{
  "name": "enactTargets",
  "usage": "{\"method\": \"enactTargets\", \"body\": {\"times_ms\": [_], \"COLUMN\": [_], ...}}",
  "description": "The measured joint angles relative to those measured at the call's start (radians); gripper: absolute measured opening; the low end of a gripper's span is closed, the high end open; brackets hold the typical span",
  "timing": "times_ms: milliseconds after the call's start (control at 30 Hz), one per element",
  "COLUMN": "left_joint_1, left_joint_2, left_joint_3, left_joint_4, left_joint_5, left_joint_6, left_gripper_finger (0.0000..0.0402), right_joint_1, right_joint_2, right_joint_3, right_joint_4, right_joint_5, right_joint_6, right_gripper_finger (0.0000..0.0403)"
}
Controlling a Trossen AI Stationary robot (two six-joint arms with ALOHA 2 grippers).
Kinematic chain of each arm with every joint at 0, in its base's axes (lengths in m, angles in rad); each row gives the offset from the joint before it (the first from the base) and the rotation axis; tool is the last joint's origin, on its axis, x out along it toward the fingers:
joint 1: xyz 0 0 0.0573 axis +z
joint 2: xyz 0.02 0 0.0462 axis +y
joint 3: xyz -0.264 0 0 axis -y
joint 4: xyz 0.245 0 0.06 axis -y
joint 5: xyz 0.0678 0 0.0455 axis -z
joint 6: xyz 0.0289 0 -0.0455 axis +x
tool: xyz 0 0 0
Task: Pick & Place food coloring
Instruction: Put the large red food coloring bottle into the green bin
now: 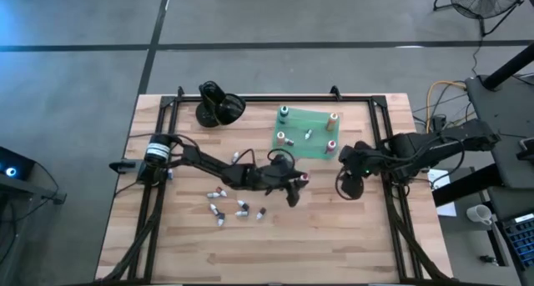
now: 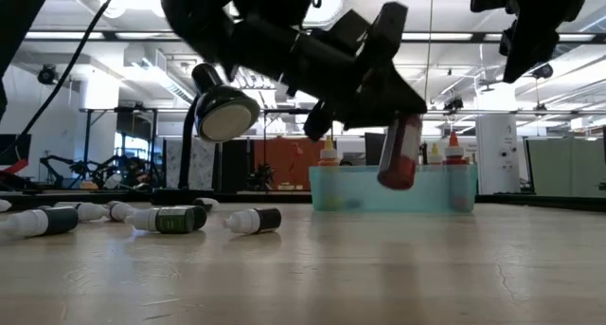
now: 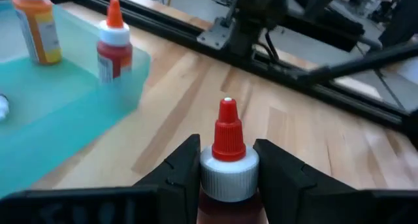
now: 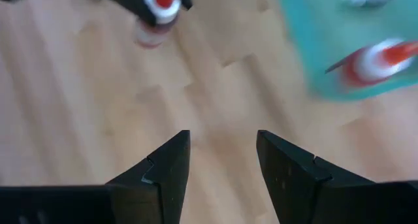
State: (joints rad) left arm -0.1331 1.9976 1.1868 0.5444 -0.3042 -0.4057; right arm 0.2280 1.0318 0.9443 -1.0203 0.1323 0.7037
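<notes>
My left gripper (image 1: 297, 184) hangs over the table's middle, just near of the teal tray (image 1: 310, 149), shut on a red food coloring bottle (image 3: 228, 165) with a red cap. In the low view this bottle (image 2: 399, 154) hangs tilted above the wood. Several bottles stand or lie on the tray, among them an orange one (image 3: 36, 28) and a red one (image 3: 114, 51). Several more lie loose on the table (image 1: 229, 204) to the left. My right gripper (image 4: 222, 145) is open and raised to the right of the tray (image 1: 350, 184), with nothing between its fingers. My left gripper pinches the red bottle between its two fingers at the white collar (image 3: 228, 177) just below the red cap. The cap sticks out past the fingertips. The fingers come in nearly level from the table's left. The bottle is tilted and clear of the table.
A glossy black rounded object (image 1: 219, 107) stands at the far left of the table. A black frame rail (image 1: 275, 97) runs round the table's edges. Bare wood lies near of the tray and along the table's near side.
</notes>
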Motion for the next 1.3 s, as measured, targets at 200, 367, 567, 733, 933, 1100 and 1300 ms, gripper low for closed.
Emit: {"method": "enactTargets", "body": {"times_ms": [200,367,567,733,933,1100,1300], "left_joint_1": [-0.033,-0.074,-0.093,-0.113,-0.12,-0.12,-0.117], "left_joint_2": [0.0,0.0,0.018,0.045,0.045,0.045,0.043], "left_joint_3": [-0.032,-0.007,-0.014,-0.016,-0.017,-0.042,-0.067], "left_joint_4": [0.053,0.068,0.065,0.08,0.081,0.07,0.079], "left_joint_5": [0.032,0.039,0.027,0.0,-0.056,-0.064,-0.067], "left_joint_6": [0.081,0.184,0.229,0.225,0.23,0.228,0.222], "left_gripper_finger": [0.0098,0.0099,0.0099,0.0099,0.0099,0.0099,0.0099], "right_joint_1": [-0.045,-0.057,-0.056,-0.056,-0.052,-0.051,-0.052], "right_joint_2": [0.107,0.244,0.402,0.523,0.632,0.639,0.634], "right_joint_3": [0.0,0.042,0.156,0.296,0.43,0.465,0.451], "right_joint_4": [0.149,0.25,0.24,0.211,0.03,-0.037,-0.017], "right_joint_5": [-0.16,-0.171,-0.188,-0.223,-0.233,-0.228,-0.208], "right_joint_6": [0.265,0.388,0.512,0.529,0.511,0.524,0.538], "right_gripper_finger": [0.0169,0.0169,0.0169,0.0169,0.0169,0.0169,0.0169]}}
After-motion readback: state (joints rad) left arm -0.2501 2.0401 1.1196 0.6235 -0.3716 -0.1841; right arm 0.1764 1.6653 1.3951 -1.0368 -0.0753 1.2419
